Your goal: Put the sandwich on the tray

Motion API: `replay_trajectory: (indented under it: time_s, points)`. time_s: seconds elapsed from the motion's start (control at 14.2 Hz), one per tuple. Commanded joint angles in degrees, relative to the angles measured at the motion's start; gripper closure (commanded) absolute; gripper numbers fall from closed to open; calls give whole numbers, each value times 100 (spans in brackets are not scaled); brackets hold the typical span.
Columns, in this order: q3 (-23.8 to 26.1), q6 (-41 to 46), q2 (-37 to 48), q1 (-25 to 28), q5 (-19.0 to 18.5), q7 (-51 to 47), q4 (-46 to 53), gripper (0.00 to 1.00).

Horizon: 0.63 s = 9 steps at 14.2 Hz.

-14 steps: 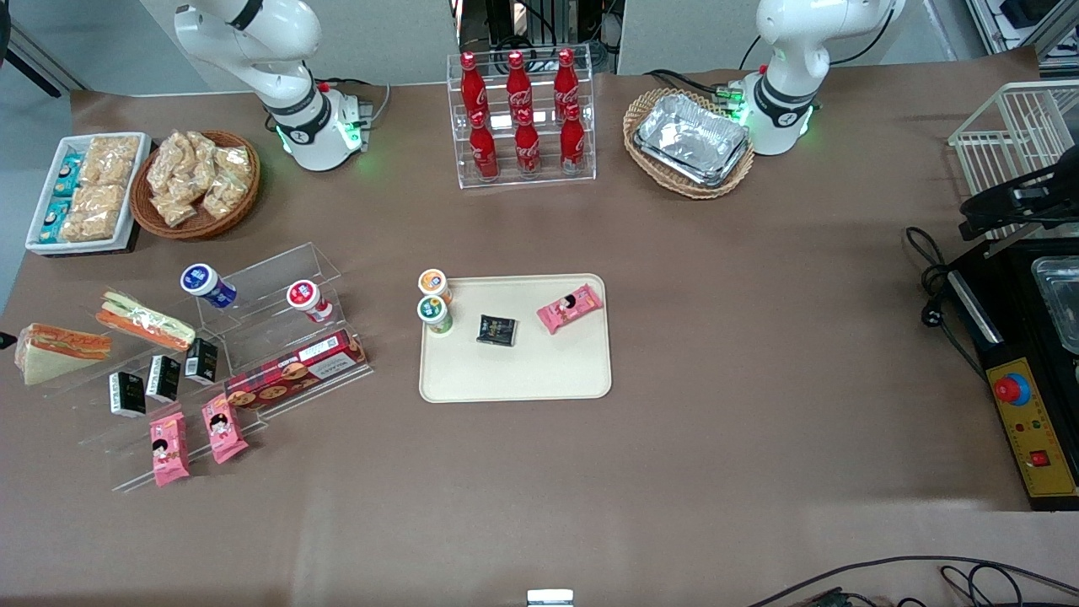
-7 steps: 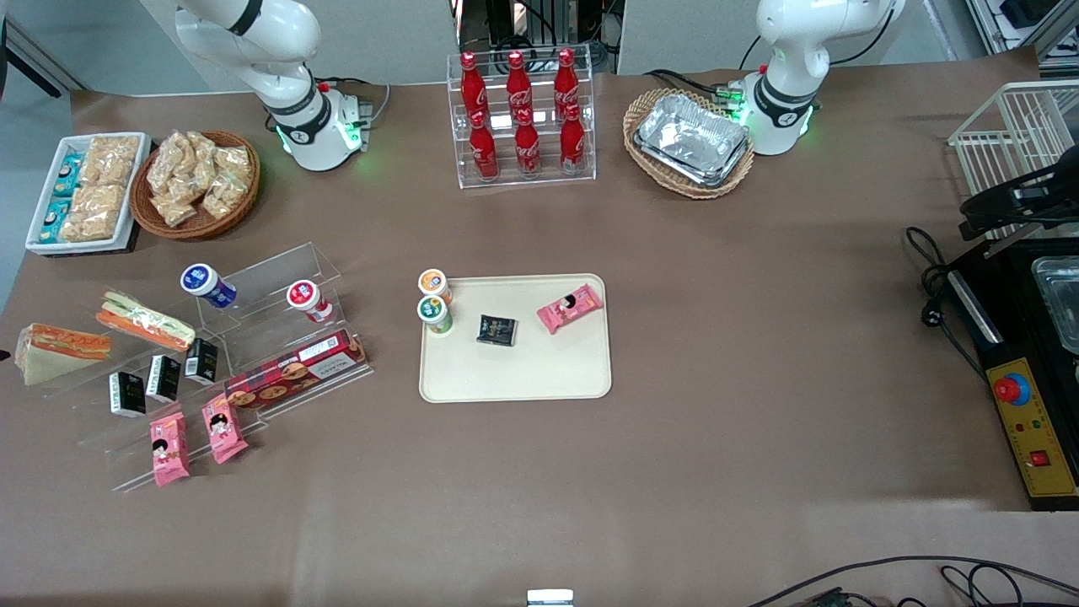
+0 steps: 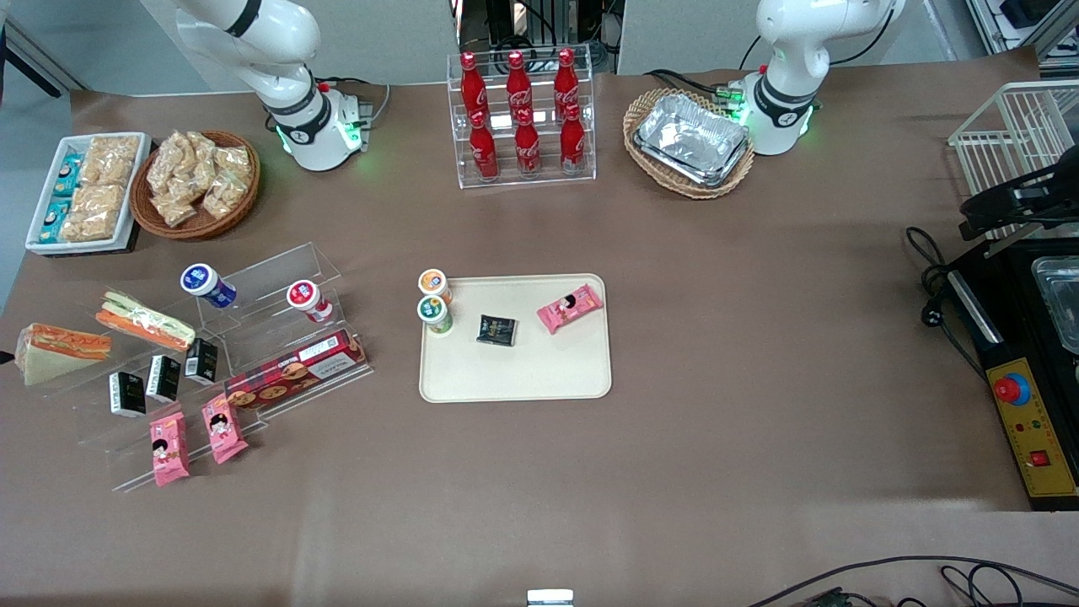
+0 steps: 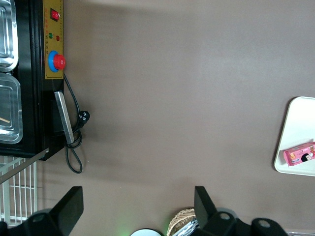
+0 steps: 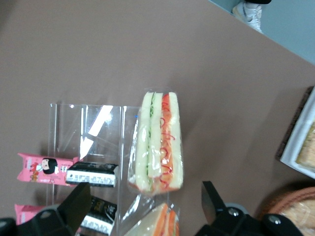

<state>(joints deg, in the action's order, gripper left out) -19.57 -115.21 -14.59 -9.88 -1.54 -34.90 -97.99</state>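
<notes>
Tray (image 3: 514,379): contents unchanged over the last second; the sandwich is not yet aboard.
Acrylic stand (image 3: 270,274): stands toward the working arm's end of the table.
Sandwich (image 3: 61,350): lies on the stand's outermost end and has not moved, so the grasp is judged still to come.
Longer sandwich (image 3: 142,320): lies just beside it and may crowd the approach.
Gripper (image 5: 143,191): poised above the sandwich, fingers spread wide, holding nothing.
Black cartons (image 3: 160,378): nearby, nearer the camera.

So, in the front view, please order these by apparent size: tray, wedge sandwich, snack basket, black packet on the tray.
1. tray
2. snack basket
3. sandwich
4. black packet
The gripper hangs open over the acrylic stand.
</notes>
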Motion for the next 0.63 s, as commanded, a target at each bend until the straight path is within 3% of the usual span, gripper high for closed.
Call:
replay_trajectory:
  time_s: [0.0,0.21,0.56]
  points:
    - [15,-957,255,-41,206,-70,-896,0]
    - [15,-1793,457,-32,206,-70,-1573,0]
    - [15,-1969,361,-58,206,-61,-1662,0]
